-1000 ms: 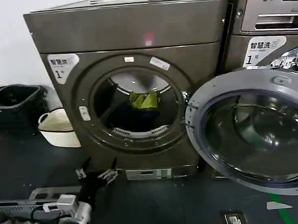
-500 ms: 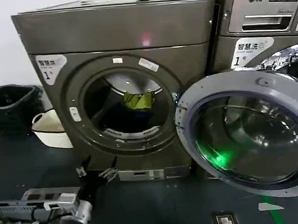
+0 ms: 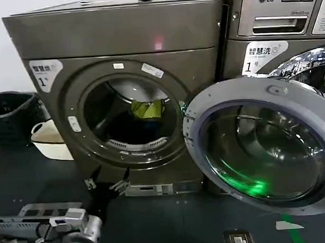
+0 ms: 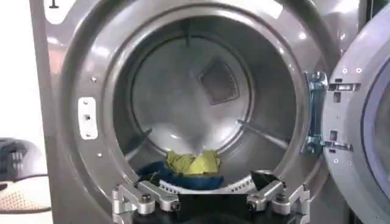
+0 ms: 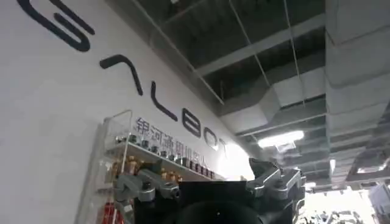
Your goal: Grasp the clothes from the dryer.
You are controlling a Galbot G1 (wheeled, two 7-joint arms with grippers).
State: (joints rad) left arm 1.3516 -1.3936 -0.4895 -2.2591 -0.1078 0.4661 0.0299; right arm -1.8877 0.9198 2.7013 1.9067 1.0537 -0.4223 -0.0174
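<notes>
The dryer point(image 3: 115, 42) is the big bronze-grey machine with its round porthole open. Inside the drum the clothes lie together, a small yellow-green piece point(image 3: 146, 109) on top of a larger dark navy piece point(image 3: 125, 130). The left wrist view looks straight into the drum at the yellow-green piece point(image 4: 194, 163) and the navy piece point(image 4: 183, 181). My left gripper point(image 3: 105, 184) is open, low in front of the dryer's base and below the porthole. Its jaws point(image 4: 206, 180) stand wide apart with nothing between them. My right gripper point(image 5: 207, 182) is open and points up toward a wall and ceiling.
The dryer's round glass door point(image 3: 262, 143) hangs open to the right, across the front of the grey LG machine point(image 3: 277, 17). A white basin point(image 3: 49, 142) and a dark basket point(image 3: 9, 110) stand on the floor left of the dryer.
The head view has swung right, so the dryer and its door sit further left in it. My left gripper has stayed in front of the dryer's base, still open.
</notes>
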